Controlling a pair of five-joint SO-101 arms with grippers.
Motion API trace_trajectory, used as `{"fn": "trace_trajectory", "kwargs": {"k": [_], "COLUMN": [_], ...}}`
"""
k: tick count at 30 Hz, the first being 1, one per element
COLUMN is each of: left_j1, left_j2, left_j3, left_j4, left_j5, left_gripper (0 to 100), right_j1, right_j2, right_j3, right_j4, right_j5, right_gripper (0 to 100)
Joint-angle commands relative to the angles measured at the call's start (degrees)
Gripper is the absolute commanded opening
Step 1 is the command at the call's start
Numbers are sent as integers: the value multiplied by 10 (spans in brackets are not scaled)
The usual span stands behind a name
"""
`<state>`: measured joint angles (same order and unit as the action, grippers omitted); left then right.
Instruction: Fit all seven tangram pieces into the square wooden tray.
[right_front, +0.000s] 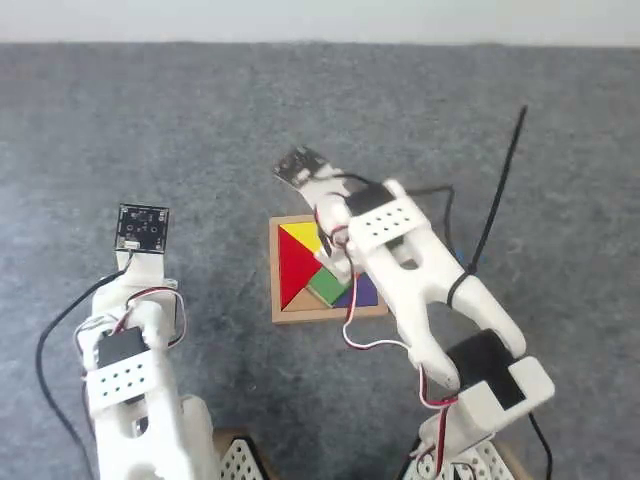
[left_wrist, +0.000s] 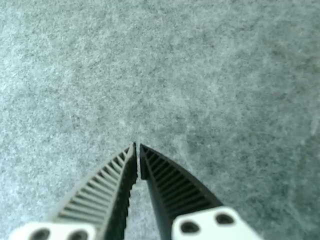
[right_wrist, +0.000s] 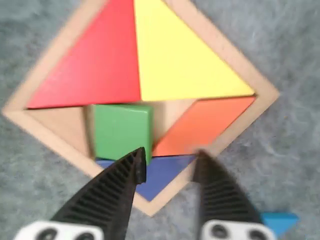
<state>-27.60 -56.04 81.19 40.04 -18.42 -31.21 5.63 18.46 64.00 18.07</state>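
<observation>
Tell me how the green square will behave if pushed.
The green square looks like a rigid, flat block, so it should slide rather than roll or tip. Bare tray floor beside it suggests it may shift that way; the red triangle alongside should block it.

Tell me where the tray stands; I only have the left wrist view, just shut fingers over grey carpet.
Observer: The square wooden tray lies below the open right gripper.
Operator: Which pieces are inside?
Observer: Five: red, yellow, orange, green and dark blue.
Operator: Anything left outside?
Observer: A light blue piece lies on the carpet outside the tray.
</observation>
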Motion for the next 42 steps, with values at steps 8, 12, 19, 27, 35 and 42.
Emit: {"fn": "trace_trajectory", "kwargs": {"k": [8, 12, 19, 27, 35, 42], "left_j1": [4, 4, 4, 4, 4, 4], "left_j2": [-8, -8, -8, -8, -8, -8], "left_j3": [-4, -4, -4, -4, -4, -4], "left_j4": [-12, -12, -12, -12, -11, -11], "left_j5": [-6, -6, -6, -6, -6, -6], "left_gripper": [13, 13, 13, 13, 13, 13], "right_j1": [-51, -43, 120, 272, 277, 281], "right_j2": [-36, -45, -145, -47, 44, 108], "right_j3": [59, 64, -18, 14, 1, -36], "right_j4": [-75, -73, 77, 38, 7, 7], "right_j5": [11, 15, 16, -168, -371, -375], "right_gripper": [8, 8, 16, 191, 175, 173]}}
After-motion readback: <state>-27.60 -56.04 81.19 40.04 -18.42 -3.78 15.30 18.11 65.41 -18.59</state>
